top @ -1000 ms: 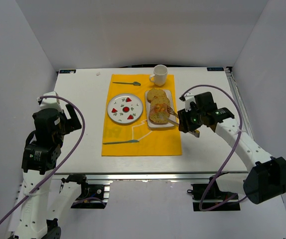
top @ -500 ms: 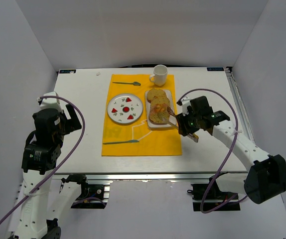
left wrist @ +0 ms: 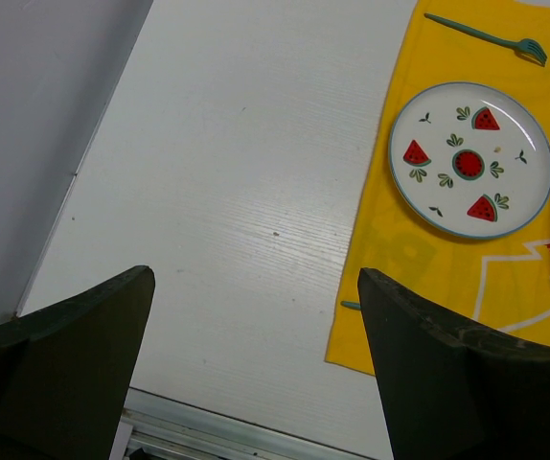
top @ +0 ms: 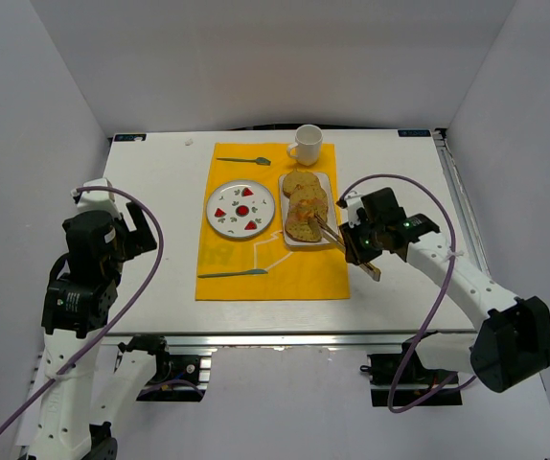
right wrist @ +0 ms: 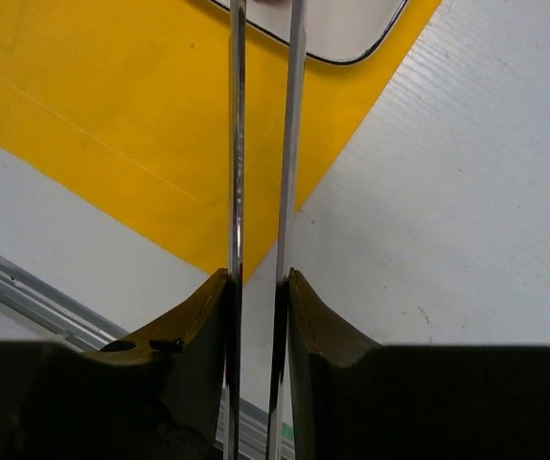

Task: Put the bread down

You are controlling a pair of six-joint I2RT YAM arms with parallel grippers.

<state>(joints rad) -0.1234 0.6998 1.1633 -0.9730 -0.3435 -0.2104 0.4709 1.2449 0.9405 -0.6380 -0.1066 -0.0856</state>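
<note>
Top view: the right hand (top: pixel 352 240) is clamped on thin metal tongs (top: pixel 328 230), whose tips reach the nearest oval, crusty bread (top: pixel 302 228) on a white tray (top: pixel 332 189). Whether they pinch it is unclear. Left wrist: the left hand (left wrist: pixel 256 287) has dark fingers apart and holds nothing. Right wrist: the shiny tong arms are nearly together, tips cut off.

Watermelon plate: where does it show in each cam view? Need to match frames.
Top external: watermelon plate left of centre, on the yellow placemat.
Left wrist: watermelon plate upper right, on the yellow placemat.
Right wrist: not in it.
Shared landmark: the yellow placemat, upper left in the right wrist view.
</note>
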